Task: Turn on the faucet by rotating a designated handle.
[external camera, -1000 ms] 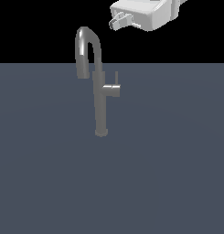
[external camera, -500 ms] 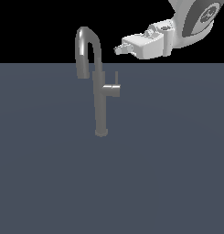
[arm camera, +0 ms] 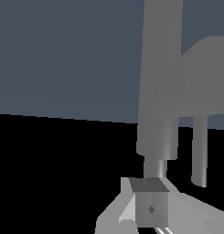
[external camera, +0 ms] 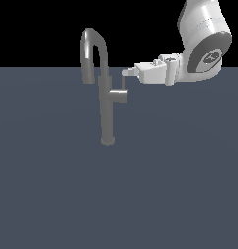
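Exterior view shows my claw (external camera: pixel 126 73) has swung down to the thin lever atop the handle (external camera: pixel 118 96) on the faucet (external camera: pixel 106 104); clenched or released, I cannot tell. Rotation seems next.

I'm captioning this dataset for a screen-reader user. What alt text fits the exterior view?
A white robot arm's gripper reaches in from the exterior view's right, its tip just above the short handle jutting from a tall grey faucet. The faucet stands upright with a high arched spout on a flat dark blue-grey surface, against a black background.
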### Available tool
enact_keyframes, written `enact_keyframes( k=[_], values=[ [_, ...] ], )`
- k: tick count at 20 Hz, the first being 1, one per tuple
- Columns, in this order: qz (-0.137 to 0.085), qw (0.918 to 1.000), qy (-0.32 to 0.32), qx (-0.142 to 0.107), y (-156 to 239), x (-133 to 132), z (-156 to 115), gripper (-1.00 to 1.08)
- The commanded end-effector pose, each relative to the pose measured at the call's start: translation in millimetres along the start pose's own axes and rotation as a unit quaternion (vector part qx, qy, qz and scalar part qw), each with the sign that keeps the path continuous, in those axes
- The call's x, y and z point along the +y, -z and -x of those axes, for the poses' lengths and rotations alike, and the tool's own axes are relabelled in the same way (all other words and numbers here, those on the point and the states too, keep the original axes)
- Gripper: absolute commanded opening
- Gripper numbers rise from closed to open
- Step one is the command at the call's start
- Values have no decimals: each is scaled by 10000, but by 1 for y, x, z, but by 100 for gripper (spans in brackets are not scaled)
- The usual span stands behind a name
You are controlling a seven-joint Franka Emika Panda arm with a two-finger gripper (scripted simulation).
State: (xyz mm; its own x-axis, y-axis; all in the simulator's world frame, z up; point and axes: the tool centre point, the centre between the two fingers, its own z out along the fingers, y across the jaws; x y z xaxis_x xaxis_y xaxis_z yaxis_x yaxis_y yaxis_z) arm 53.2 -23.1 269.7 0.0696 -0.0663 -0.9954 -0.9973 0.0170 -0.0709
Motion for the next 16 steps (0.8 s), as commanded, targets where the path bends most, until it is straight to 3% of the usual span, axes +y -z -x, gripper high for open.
enact_keyframes(
  k=[1, 7, 16],
  values=[
    [-147, 9997, -141, -134, -1, -2, -9, -100],
    [-326, 9985, -318, -297, -3, -4, -20, -100],
    [-334, 9984, -328, -309, -4, 1, -19, -100]
  ],
)
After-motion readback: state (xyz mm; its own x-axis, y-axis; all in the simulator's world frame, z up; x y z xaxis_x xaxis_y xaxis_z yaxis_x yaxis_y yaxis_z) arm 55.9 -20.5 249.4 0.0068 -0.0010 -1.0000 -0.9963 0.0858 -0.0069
